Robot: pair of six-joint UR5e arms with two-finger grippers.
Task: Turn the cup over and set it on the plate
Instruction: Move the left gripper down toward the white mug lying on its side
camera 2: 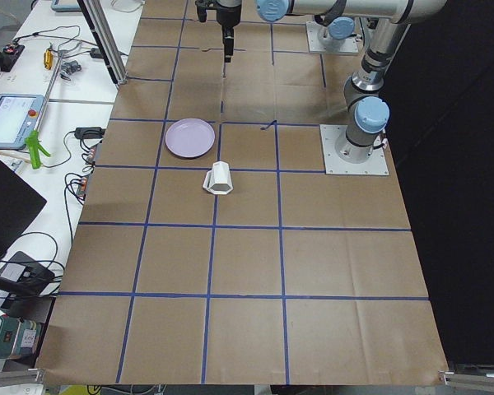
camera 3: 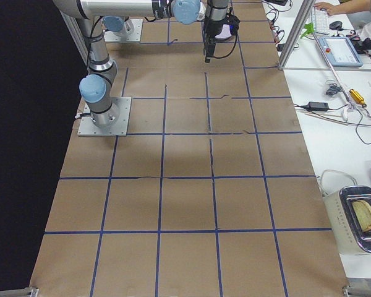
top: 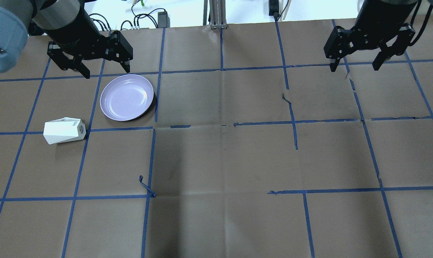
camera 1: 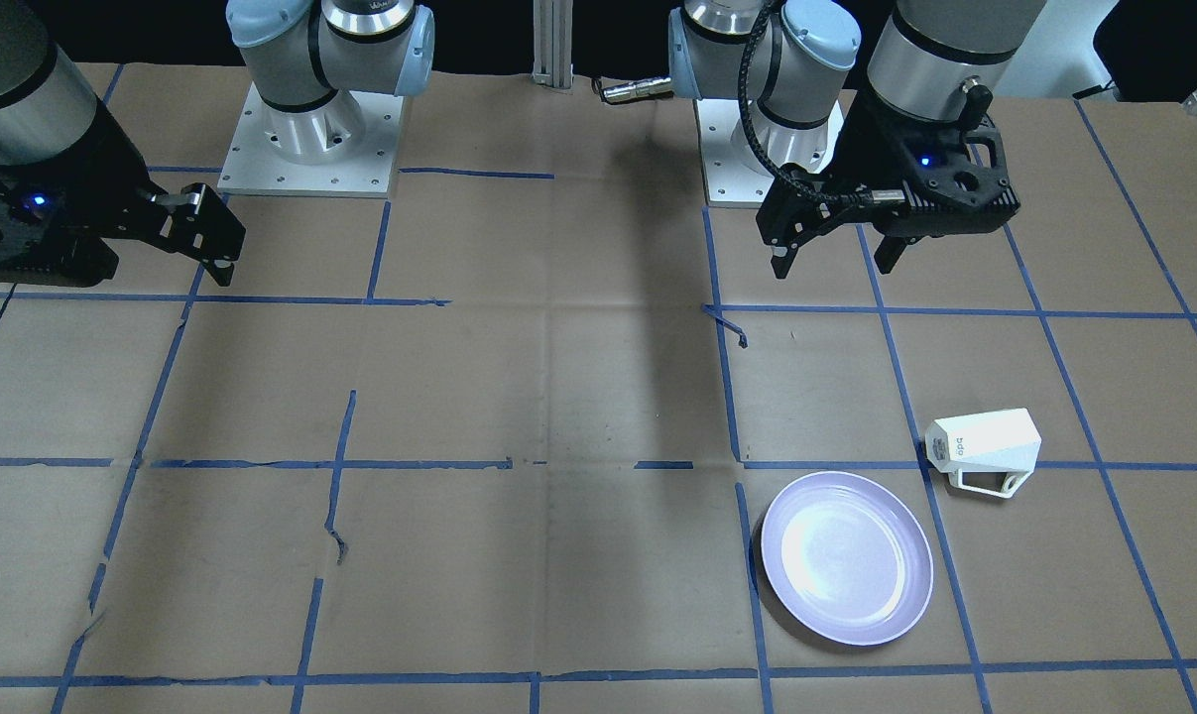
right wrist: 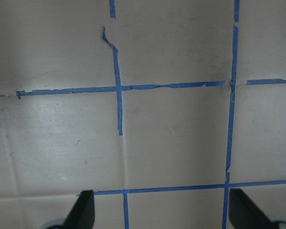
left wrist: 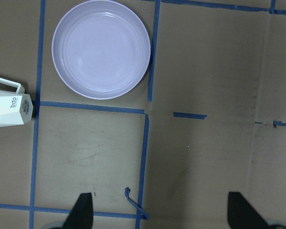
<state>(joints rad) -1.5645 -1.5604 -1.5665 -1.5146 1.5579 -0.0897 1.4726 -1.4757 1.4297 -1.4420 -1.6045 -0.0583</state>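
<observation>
The white faceted cup [top: 64,131] lies on its side on the brown paper, apart from the plate, its lettered base [camera 1: 953,448] turned toward it. The cup also shows in the front view [camera 1: 985,448], left side view [camera 2: 218,177] and left wrist view [left wrist: 8,106]. The lavender plate [top: 127,97] [camera 1: 846,557] [camera 2: 190,137] [left wrist: 101,49] is bare. My left gripper [top: 107,71] [camera 1: 836,266] [left wrist: 162,212] hangs open and empty above the table, beyond the plate. My right gripper [top: 354,67] [right wrist: 162,210] is open and empty far on the other side.
Blue tape lines [top: 221,68] grid the paper, with loose curled ends [top: 146,186] [top: 286,96]. The two arm bases [camera 1: 305,139] [camera 1: 767,149] stand at the robot's edge. Cables and gear lie on side desks [camera 2: 33,115] [camera 3: 334,99].
</observation>
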